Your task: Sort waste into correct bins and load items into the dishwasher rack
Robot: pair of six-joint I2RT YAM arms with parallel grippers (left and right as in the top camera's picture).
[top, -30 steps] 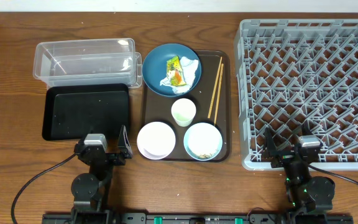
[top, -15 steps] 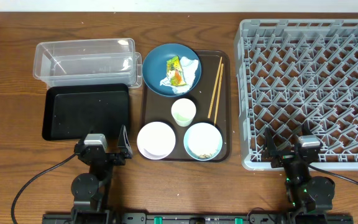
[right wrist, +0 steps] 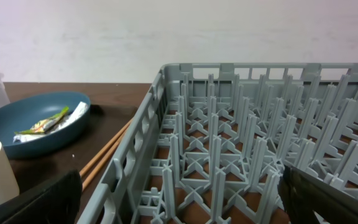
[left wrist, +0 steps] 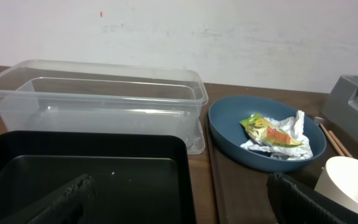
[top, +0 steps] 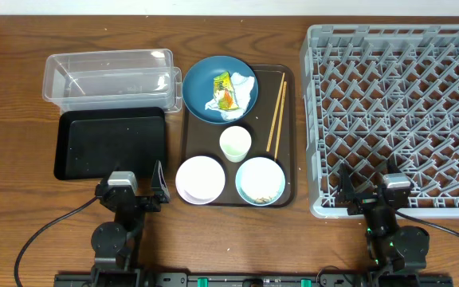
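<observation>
The left gripper [top: 131, 190] sits at the lower left of the overhead frame with its fingers [left wrist: 61, 199] spread wide and nothing between them. In the left wrist view the black tray-bin [left wrist: 86, 155] fills the space between and just past them. The clear tub [left wrist: 98, 99] stands behind it, and both look bare inside. Toward the right of that view lies the dark blue plate [left wrist: 229, 124], carrying the crumpled tissue and wrapper [left wrist: 275, 134]. The small white cup [left wrist: 350, 180] is cut off at the lower right.

The right gripper [top: 370, 191], at the lower right of the overhead frame, is likewise parted and holds nothing. Its fingers [right wrist: 328, 199] frame the near edge of the dishwasher rack [right wrist: 229, 143], whose pegs carry no items. The chopsticks [right wrist: 107, 152] run beside the rack's wall at centre left.

From overhead, the brown serving tray [top: 287, 159] sits mid-frame between the bins and the rack. On it:
- the plate at the top;
- the chopsticks slanting along the right side;
- the cup in the middle;
- the white bowl [top: 200, 179] at the lower left;
- the pale blue bowl [top: 260, 179] at the lower right, with rice grains [top: 259, 194] speckling its bottom.

All of these lie well apart from both grippers. Both arms rest low at the bottom edge, wrists level and pointing up-frame.
</observation>
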